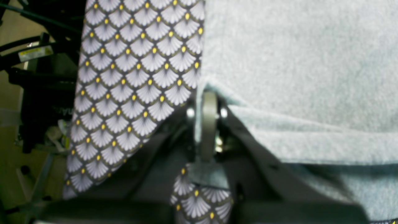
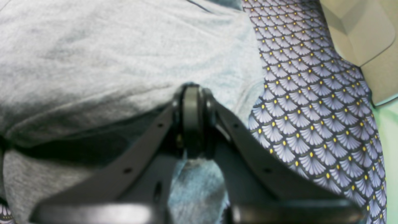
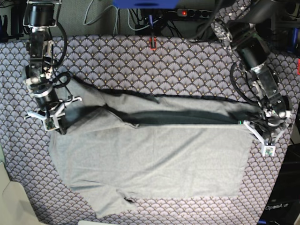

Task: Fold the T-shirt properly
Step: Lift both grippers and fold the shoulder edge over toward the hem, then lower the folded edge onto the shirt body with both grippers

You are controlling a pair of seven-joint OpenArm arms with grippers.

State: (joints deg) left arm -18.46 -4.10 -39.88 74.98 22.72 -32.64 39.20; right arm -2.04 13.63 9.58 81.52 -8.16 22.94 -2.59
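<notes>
1. the t-shirt [image 3: 150,159] lies spread across the middle of the desk [image 3: 140,61], on a purple scallop-patterned tablecloth [image 3: 117,56] that covers the whole top.
2. in the base view the shirt is partly doubled over: a long fold runs across its upper part, with a dark shadowed band under the raised layer.
3. the shirt's near part lies flat, with a sleeve [image 3: 110,204] pointing toward the front edge of the desk.
4. the right fingers [image 3: 51,117] sit at the shirt's edge on that view's left, closed and pinching the grey fabric.
5. the right wrist view shows this close up: the closed right fingers [image 2: 192,93] bite into the shirt [image 2: 108,56], with fabric bunched around them and more cloth hanging below.
6. the left fingers [image 3: 262,130] sit at the opposite end of the shirt, on that view's right, also closed on its edge.
7. in the left wrist view the closed left fingers [image 1: 209,96] hold the shirt [image 1: 295,62] at its corner, where the hem [image 1: 311,149] folds back in a thick lip.
8. the tablecloth [image 1: 133,77] shows just beside the shirt in that view, and a small patch of it appears below the fingers.
9. both arms reach in from the far side of the desk, well apart, one at each end of the fold.
</notes>
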